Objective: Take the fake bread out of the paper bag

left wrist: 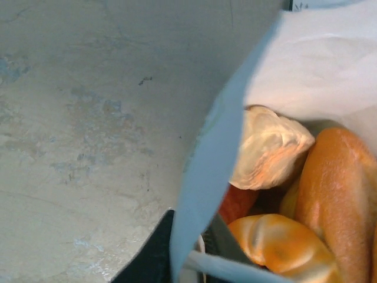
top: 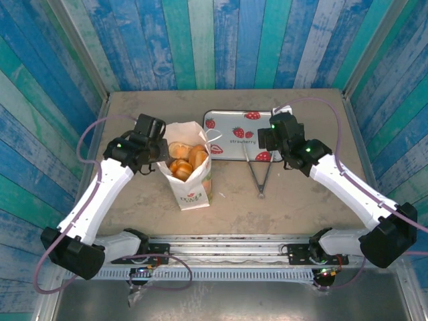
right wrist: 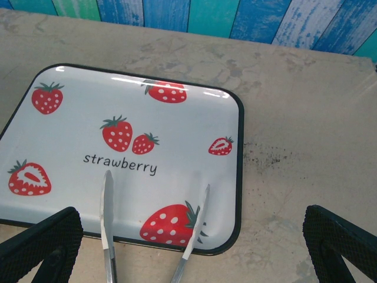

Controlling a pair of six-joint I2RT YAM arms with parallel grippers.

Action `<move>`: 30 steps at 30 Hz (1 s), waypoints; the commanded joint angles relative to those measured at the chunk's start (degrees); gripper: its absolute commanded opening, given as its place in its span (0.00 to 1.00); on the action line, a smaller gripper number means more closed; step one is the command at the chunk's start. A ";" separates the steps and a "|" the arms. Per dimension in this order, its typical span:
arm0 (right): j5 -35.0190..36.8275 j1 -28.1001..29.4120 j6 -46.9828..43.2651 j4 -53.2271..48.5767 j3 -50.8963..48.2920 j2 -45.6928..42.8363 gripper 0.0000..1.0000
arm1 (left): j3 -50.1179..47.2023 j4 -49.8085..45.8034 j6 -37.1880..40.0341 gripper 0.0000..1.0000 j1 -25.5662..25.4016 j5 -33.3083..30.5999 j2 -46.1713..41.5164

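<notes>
The paper bag (top: 192, 188) is found white and upright on the table, tilted slightly, with its mouth open upward. A small red-and-green logo is printed low on its near face. The fake bread (top: 188, 162) is seen heaped inside, glossy and golden-orange, reaching the mouth. In the left wrist view a pale creased roll (left wrist: 268, 150), a long orange loaf (left wrist: 336, 194) and a rounded bun (left wrist: 277, 242) are packed touching, just behind the bag's wall.
</notes>
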 commanded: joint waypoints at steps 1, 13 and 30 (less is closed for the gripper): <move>0.82 0.41 0.08 0.38 -0.14 0.53 1.00 | 2.76 -0.70 1.32 0.09 -0.22 -5.09 1.58; 0.56 0.41 0.22 -0.23 -0.34 0.71 1.00 | 10.12 -1.39 5.65 0.00 -0.22 -20.18 7.98; 3.70 0.41 2.66 -0.30 -0.75 2.57 1.00 | 4.39 43.80 40.57 0.00 0.03 -27.47 13.07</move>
